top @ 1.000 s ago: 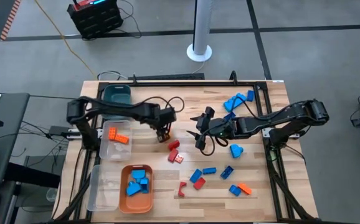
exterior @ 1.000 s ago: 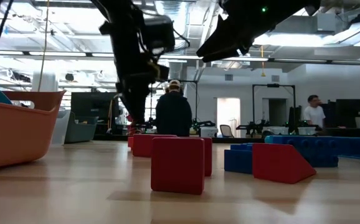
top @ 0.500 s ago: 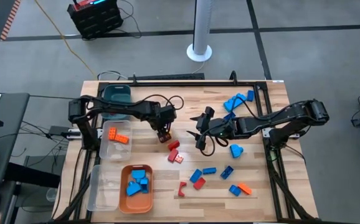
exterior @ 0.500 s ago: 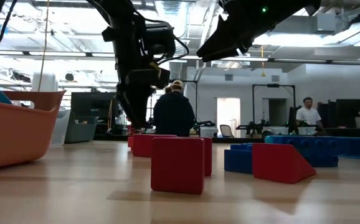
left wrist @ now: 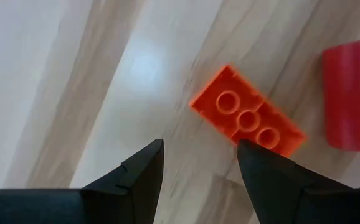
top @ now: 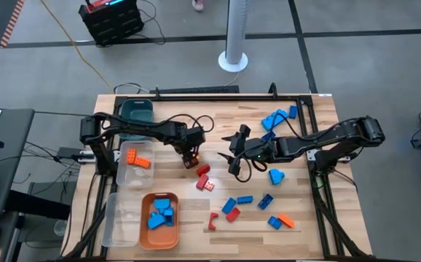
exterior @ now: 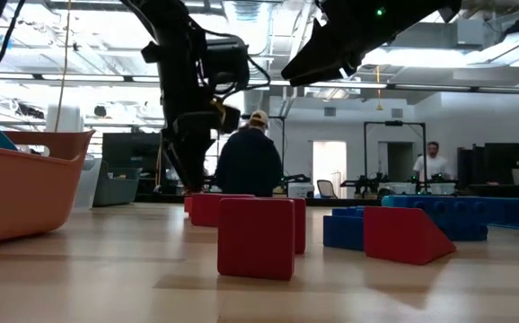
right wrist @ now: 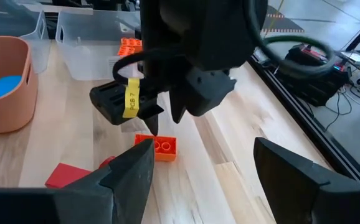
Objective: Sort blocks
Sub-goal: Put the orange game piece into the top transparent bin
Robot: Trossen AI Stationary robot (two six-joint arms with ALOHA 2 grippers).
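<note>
Directly beneath the left gripper point(left wrist: 198, 163) lies an orange studded brick point(left wrist: 247, 121), flat on the wooden table point(top: 305, 233) with three hollow tubes of its underside showing in the left wrist view; the two dark fingers stand apart just above it, released and gripping nothing. A red block point(left wrist: 353, 94) sits just beside the orange brick. In the high view that left gripper point(top: 189, 159) hangs near the table's middle, with red blocks point(top: 204, 177) close by. More red, blue and orange blocks point(top: 254, 207) are scattered toward the near right of the table, and a cluster of light blue blocks point(top: 277, 117) sits at the far right. Blue blocks point(top: 161, 212) fill the orange tray point(top: 146, 239) at the near left, and orange blocks point(top: 136, 158) lie in a clear bin point(top: 123, 179) beside it; a teal bin point(top: 137, 110) stands farther back. The right gripper point(top: 234, 154) hovers right of the left one, its fingers spread wide and empty. Across the room, in the low view, a person point(exterior: 249, 162) in a cap faces away.
</note>
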